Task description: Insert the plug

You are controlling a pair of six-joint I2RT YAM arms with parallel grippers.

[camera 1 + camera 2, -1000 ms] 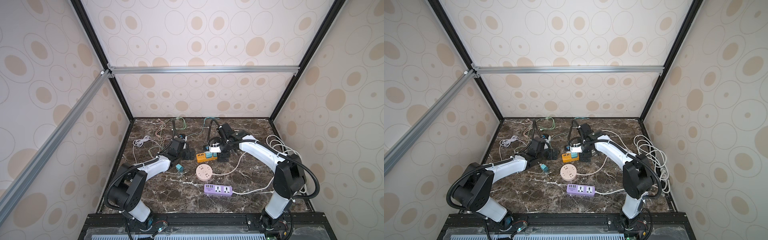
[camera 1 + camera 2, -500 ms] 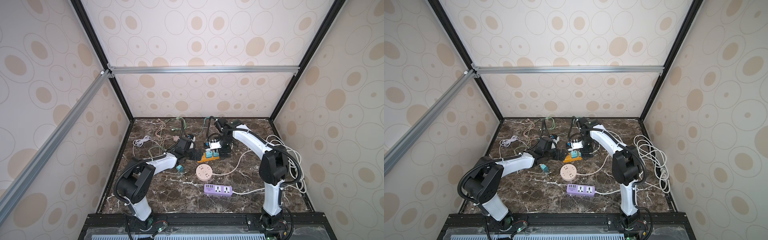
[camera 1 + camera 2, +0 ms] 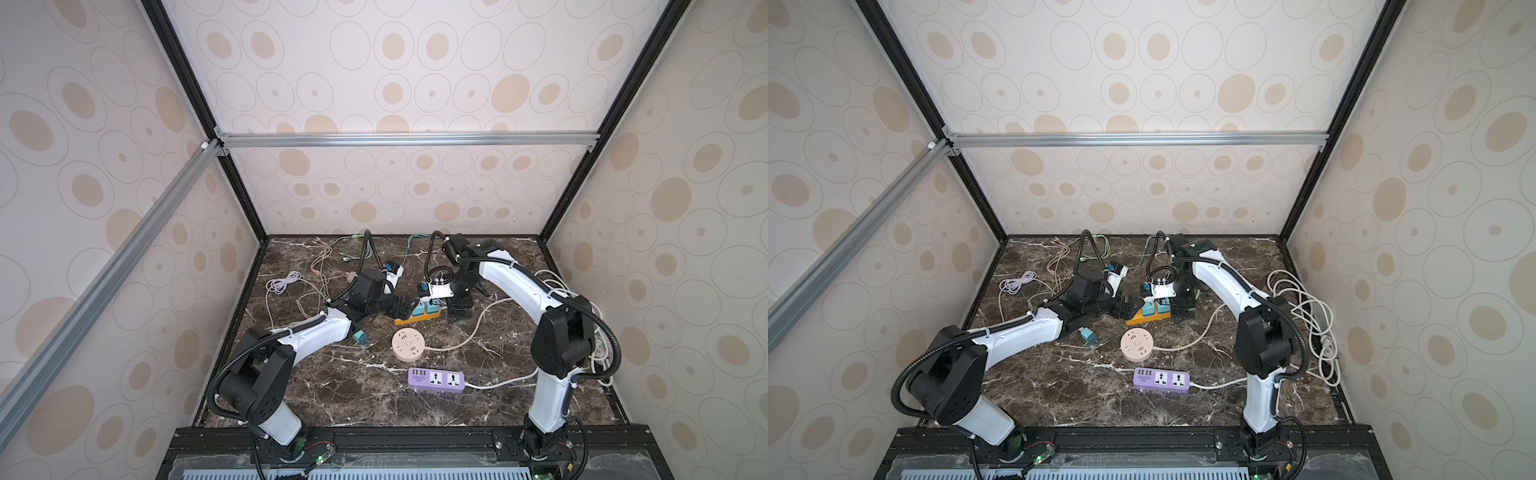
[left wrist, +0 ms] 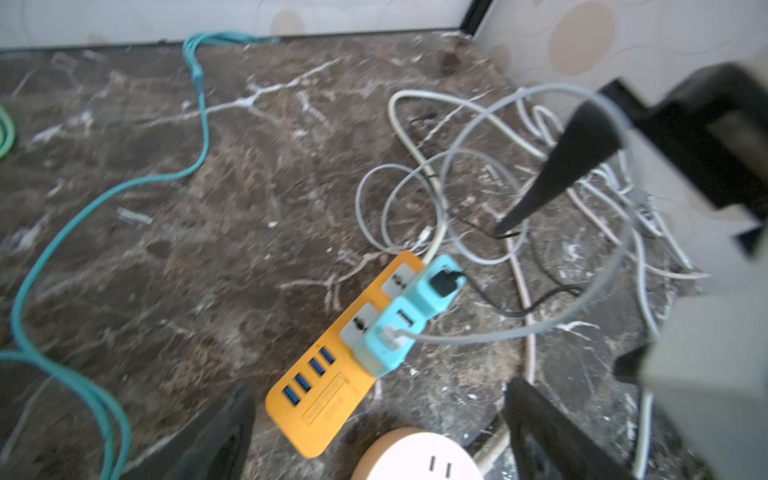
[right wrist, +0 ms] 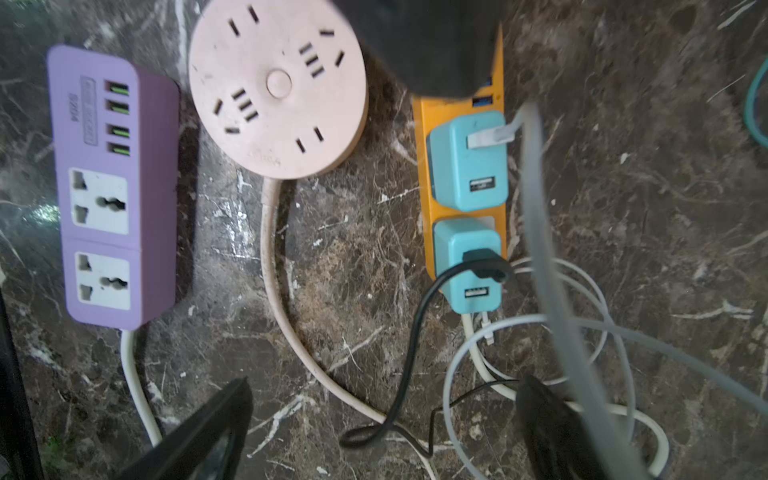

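Two teal plugs [image 5: 467, 166] [image 5: 469, 266] sit in the orange power strip [image 3: 415, 318] at mid table, shown in both top views; one carries a grey cable, one a black cable. A loose teal plug [image 3: 360, 337] lies on the marble beside my left arm. My left gripper [image 3: 400, 307] is open at the strip's USB end [image 4: 320, 399], whose corner shows between its fingers [image 4: 220, 436]. My right gripper [image 3: 457, 309] is open just right of the strip, over loose cables, with nothing between its fingers [image 5: 199, 432].
A pink round socket [image 3: 408, 344] lies just in front of the orange strip, and a purple power strip [image 3: 436, 379] nearer the front edge. White cable coils [image 3: 598, 316] are piled at the right wall. Thin green and pink cables [image 3: 324, 266] sprawl at the back left.
My left gripper has reached further right, up to the orange strip's end, and its jaws have narrowed slightly. The right arm has shifted its elbow; its gripper stays beside the strip.
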